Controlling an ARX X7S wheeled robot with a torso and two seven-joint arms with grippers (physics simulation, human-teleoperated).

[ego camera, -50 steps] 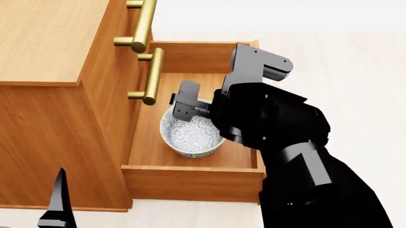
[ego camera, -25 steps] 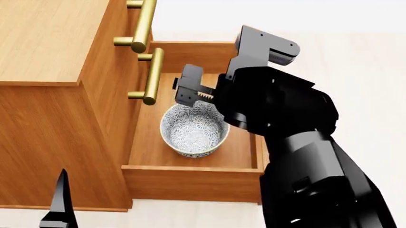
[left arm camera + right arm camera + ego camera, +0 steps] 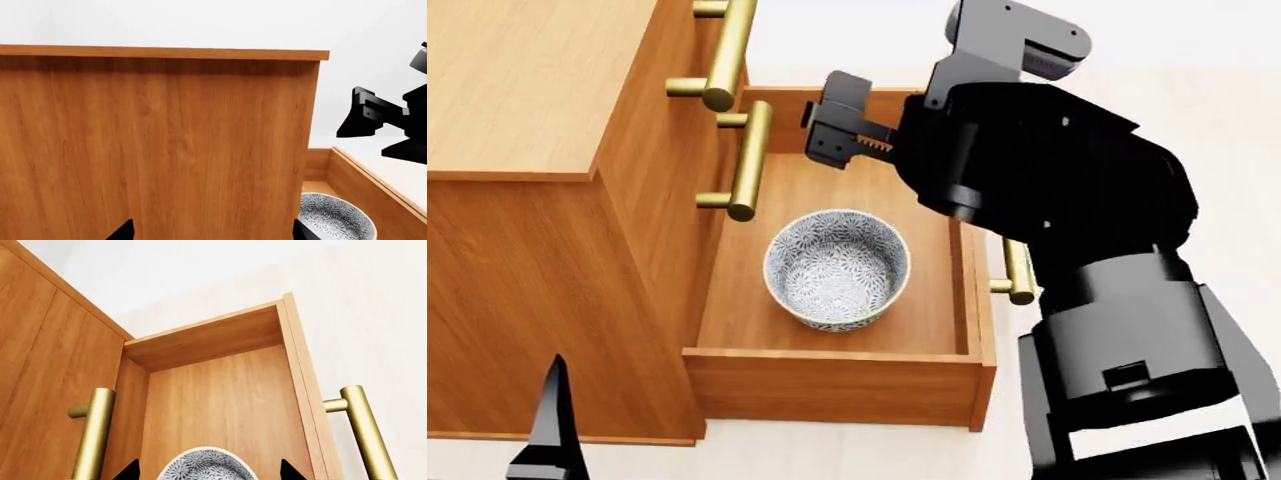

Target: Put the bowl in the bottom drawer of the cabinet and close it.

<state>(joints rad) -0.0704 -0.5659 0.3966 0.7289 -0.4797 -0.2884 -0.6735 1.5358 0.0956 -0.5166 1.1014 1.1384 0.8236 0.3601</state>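
Note:
The bowl (image 3: 835,268), white with a blue-grey speckle, stands upright in the open bottom drawer (image 3: 827,385) of the orange-brown cabinet (image 3: 521,90). My right gripper (image 3: 857,135) hangs open above the drawer's far end, clear of the bowl and holding nothing. In the right wrist view the right gripper (image 3: 208,472) has its tips wide apart over the bowl (image 3: 207,469), and the drawer's brass handle (image 3: 363,432) shows beside it. My left gripper (image 3: 212,232) is open and faces the cabinet's side panel (image 3: 160,145). The bowl (image 3: 333,220) peeks past that panel. In the head view the left gripper (image 3: 550,445) sits low at the near left.
Two upper drawers are shut, and their brass handles (image 3: 731,50) (image 3: 747,160) stick out over the open drawer's inner edge. The drawer's own handle (image 3: 1018,272) is partly hidden behind my right arm. Pale floor (image 3: 1201,110) lies beyond the drawer.
My right gripper has lifted out of the bowl and moved up toward the drawer's far end. The bowl stays put in the drawer. The left arm has not moved.

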